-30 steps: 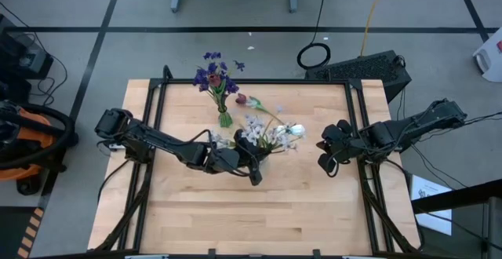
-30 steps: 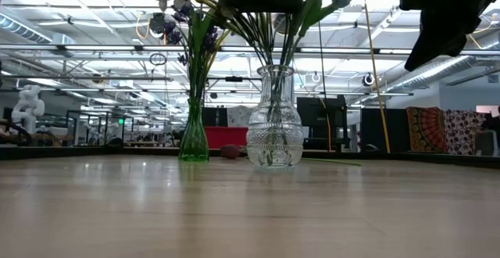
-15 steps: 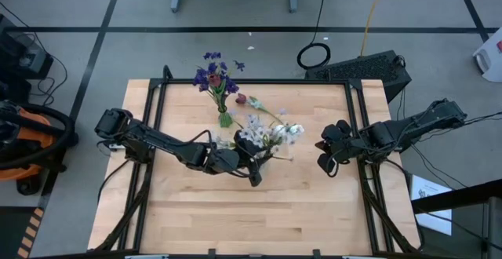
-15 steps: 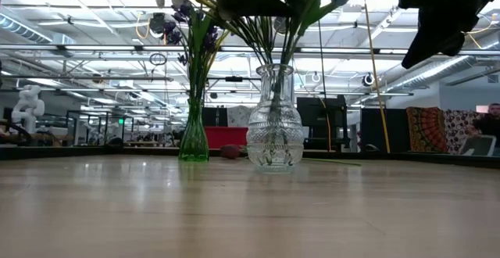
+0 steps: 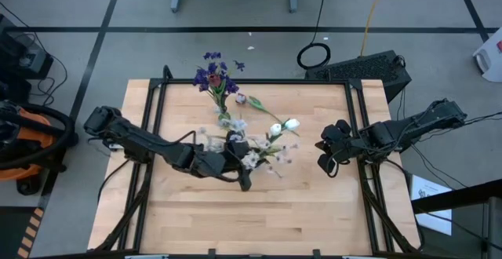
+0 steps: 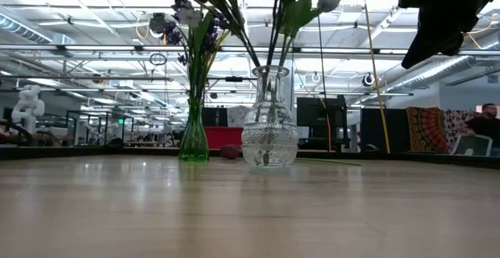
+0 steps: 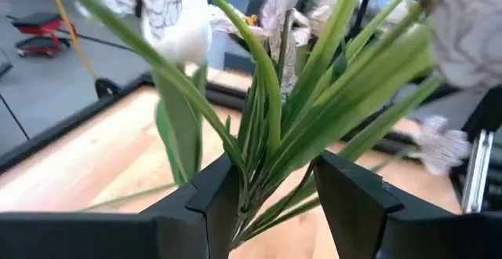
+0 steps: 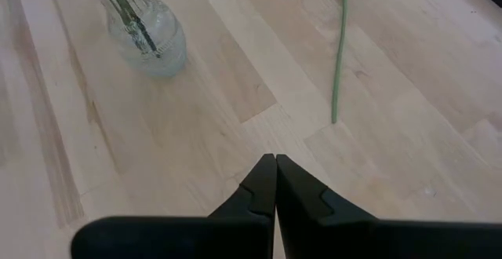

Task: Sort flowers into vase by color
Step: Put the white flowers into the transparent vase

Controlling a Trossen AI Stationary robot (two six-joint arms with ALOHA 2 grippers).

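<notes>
- High view shows the left end effector near the middle of the wooden worktop, over the clear cut-glass vase that holds white tulip buds and pale small-blossom sprays on thin green stems.
- Left wrist view shows its two dark fingers spread apart with the bunched green stems loose between them; I judge the bunch released, not gripped.
- Toward the far edge stands the slim green glass vase with the purple cluster flowers. A dark red tulip bud lies flat on the worktop just beside it, its stem running toward the white tulips, so one flower seems left to sort.
- The right end effector hangs clenched and empty near the right edge of the worktop.
- Handling, as a judgement: the flowers look very light, with springy, slender stems that bend and may roll or slip under a pinch; the heads seem soft and easy to crush.
- The best hold is probably mid-stem, across the stem's width, well clear of the bud, so the lower end hangs free to enter a vase neck.
- Both vases look tip-prone and breakable, so a snagged stem could drag one over.
</notes>
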